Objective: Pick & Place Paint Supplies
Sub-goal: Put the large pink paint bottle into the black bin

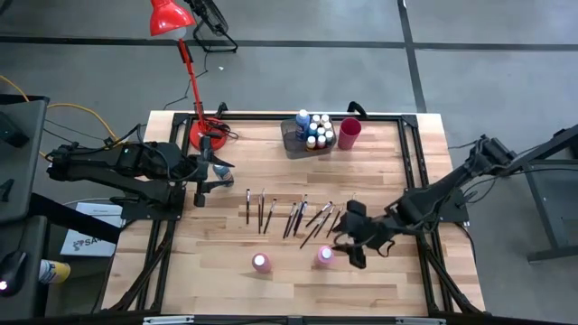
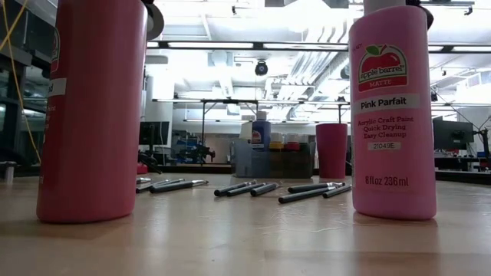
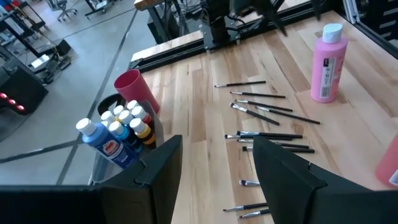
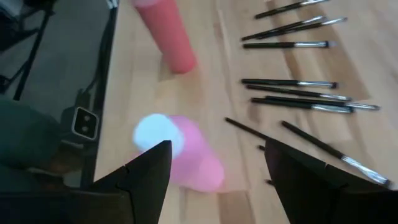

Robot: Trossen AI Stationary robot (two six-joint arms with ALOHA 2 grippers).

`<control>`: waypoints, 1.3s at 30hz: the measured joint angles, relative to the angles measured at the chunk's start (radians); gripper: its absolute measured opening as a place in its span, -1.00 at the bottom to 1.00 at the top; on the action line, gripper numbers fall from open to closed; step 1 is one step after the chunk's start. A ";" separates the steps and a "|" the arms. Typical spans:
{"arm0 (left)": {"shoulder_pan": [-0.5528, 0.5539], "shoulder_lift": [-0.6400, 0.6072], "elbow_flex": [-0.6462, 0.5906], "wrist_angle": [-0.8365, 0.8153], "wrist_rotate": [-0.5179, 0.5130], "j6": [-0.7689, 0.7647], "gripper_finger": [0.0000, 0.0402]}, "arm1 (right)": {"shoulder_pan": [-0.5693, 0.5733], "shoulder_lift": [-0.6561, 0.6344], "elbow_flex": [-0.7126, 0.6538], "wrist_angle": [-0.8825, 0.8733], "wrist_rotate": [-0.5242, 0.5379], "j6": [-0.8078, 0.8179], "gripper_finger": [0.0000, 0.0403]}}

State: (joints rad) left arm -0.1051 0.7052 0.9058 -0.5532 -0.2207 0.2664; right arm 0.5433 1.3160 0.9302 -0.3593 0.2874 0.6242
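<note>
high view shows the right gripper (image 1: 354, 242) in the lower right of the frame, just beside a tall pink plastic paint bottle with a pale cap (image 1: 324, 256); its fingers are spread and hold nothing, as the right wrist view confirms, with the bottle (image 4: 180, 152) between and just beyond the two dark fingers. a second pink plastic paint bottle (image 1: 261, 263) stands to its left, well apart. above both, a loose row of thin dark-handled paintbrushes (image 1: 289, 215) lies flat on the pale wooden table (image 1: 235, 289). the left gripper (image 1: 209, 177) waits at centre left, near the red lamp base, fingers parted and empty. the bottle is likely fairly heavy if full, stiff-walled and smooth, so a grip across the cylindrical body below the shoulder seems safest; a high or glancing hold could tip it, being tall and narrow. the brushes look light and thin, lying flush with the wood, hard to pinch and apt to roll; taking one across the middle of the handle seems best. at upper centre a grey rectangular bin (image 1: 291, 144) holds a cluster of small bottles with white caps (image 1: 314, 128), standing upright and closely packed. touching its right side is a red cup (image 1: 349, 134); whether anything is in it cannot be told.
</note>
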 joint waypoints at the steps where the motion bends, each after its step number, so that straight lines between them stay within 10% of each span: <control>1: 0.000 0.000 0.000 -0.001 0.000 -0.009 -0.05 | 0.008 0.013 0.000 0.014 0.002 0.000 0.25; 39: 0.000 0.044 0.000 -0.086 0.000 -0.145 -0.05 | 0.085 0.197 0.000 0.322 0.091 -0.001 0.25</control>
State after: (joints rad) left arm -0.1049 0.7492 0.9058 -0.6392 -0.2207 0.1214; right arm 0.6285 1.5131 0.9306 -0.0374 0.3786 0.6228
